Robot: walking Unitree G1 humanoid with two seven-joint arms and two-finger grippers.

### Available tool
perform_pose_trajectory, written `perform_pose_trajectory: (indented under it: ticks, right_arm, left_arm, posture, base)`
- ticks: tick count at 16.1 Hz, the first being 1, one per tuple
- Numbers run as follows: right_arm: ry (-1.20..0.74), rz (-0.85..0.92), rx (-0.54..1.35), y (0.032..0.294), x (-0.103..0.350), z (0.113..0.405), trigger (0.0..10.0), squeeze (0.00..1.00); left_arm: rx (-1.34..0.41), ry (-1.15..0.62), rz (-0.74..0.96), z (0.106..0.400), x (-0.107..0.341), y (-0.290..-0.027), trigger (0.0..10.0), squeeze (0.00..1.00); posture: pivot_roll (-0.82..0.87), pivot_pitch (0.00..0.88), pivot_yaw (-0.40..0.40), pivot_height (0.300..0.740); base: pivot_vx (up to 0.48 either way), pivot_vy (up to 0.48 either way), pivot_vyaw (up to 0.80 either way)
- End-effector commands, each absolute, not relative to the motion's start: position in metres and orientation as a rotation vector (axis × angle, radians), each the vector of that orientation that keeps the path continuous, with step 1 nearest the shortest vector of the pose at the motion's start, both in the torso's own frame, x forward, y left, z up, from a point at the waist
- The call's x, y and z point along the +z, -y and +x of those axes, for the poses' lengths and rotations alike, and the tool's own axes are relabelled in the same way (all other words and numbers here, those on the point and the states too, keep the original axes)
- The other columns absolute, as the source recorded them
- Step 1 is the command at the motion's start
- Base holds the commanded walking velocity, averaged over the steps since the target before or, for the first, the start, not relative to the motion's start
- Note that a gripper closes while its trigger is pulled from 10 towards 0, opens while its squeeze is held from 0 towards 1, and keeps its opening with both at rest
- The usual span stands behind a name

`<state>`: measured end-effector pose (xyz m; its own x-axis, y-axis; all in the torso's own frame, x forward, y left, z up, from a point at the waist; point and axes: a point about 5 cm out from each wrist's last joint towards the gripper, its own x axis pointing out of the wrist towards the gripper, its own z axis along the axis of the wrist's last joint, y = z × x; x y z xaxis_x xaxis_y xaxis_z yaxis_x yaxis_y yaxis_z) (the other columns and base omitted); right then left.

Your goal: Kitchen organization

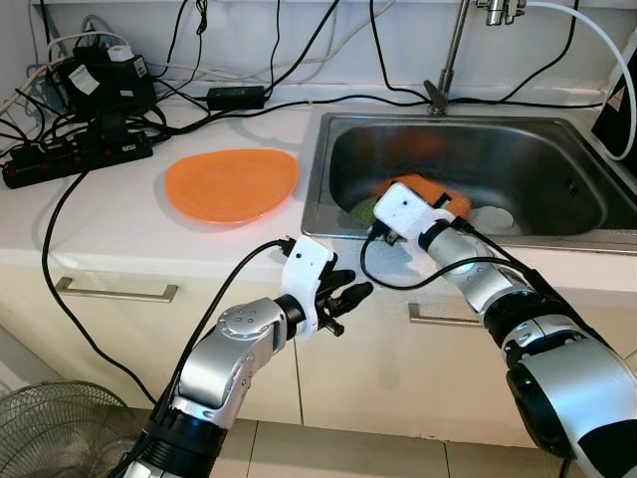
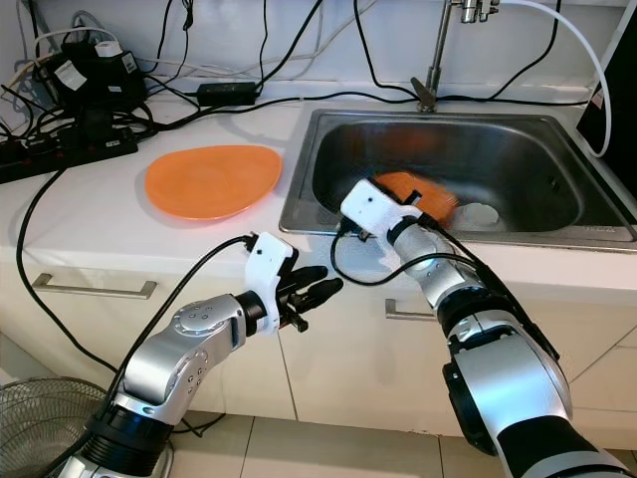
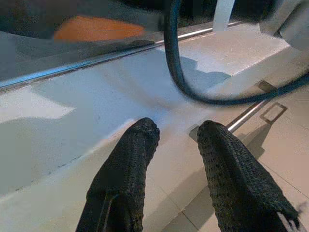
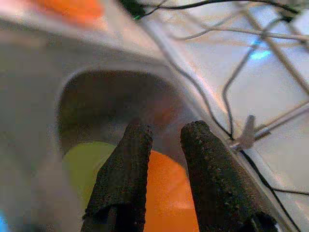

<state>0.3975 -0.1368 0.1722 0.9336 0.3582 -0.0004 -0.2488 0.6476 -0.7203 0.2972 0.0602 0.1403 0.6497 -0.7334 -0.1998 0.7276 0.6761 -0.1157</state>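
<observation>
A white kitchen table (image 1: 119,239) runs along a pale wall, with drawer fronts and metal handles below it and a tiled floor underneath. At its far left a black power strip (image 1: 75,159) and adapters sit in a tangle of black cables. Next comes an orange plate (image 1: 231,183), lying flat on the table just beside the sink's left rim. Near the table's front edge, the left gripper (image 1: 348,295) hovers with its fingers (image 3: 128,169) parted and grasping nothing. Further right is the stainless steel sink (image 1: 557,159) with a tap above it; inside lie an orange dish (image 4: 169,193) and a green one (image 4: 84,162), close together. The right gripper (image 4: 161,140) reaches over the sink's front rim, its fingers released and apart, poised above those dishes.
</observation>
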Motion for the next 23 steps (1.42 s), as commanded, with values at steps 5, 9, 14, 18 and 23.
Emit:
perform_pose_trajectory:
  ticks: [5, 9, 14, 18, 23]
  right_arm:
    - [0.341, -0.505, 0.209, 0.144, 0.207, 0.398, 10.0, 0.0]
    - [0.398, -0.298, 0.099, 0.157, 0.208, 0.391, 10.0, 0.0]
    - [0.457, -0.114, -0.032, 0.171, 0.18, 0.362, 10.0, 0.0]
    - [0.457, -0.078, -0.056, 0.17, 0.159, 0.336, 10.0, 0.0]
    - [0.418, -0.061, -0.065, 0.163, 0.148, 0.329, 10.0, 0.0]
  left_arm:
    - [-0.763, -0.21, -0.022, 0.304, 0.143, -0.065, 10.0, 0.0]
    - [-0.686, -0.163, -0.04, 0.312, 0.147, -0.069, 10.0, 0.0]
    - [-0.559, -0.064, -0.072, 0.321, 0.156, -0.081, 10.0, 0.0]
    - [-0.467, -0.003, -0.058, 0.329, 0.165, -0.089, 10.0, 0.0]
    - [-0.34, 0.07, -0.068, 0.334, 0.169, -0.099, 10.0, 0.0]
  posture:
    - [0.1, 0.04, 0.057, 0.74]
    - [0.08, 0.029, 0.061, 0.74]
    - [0.07, 0.019, 0.065, 0.74]
    - [0.06, 0.011, 0.073, 0.74]
    - [0.07, 0.034, 0.067, 0.74]
  base:
    - [0.0, 0.0, 0.0]
    - [0.0, 0.0, 0.0]
    - [0.0, 0.0, 0.0]
    - [0.0, 0.0, 0.0]
    - [0.0, 0.0, 0.0]
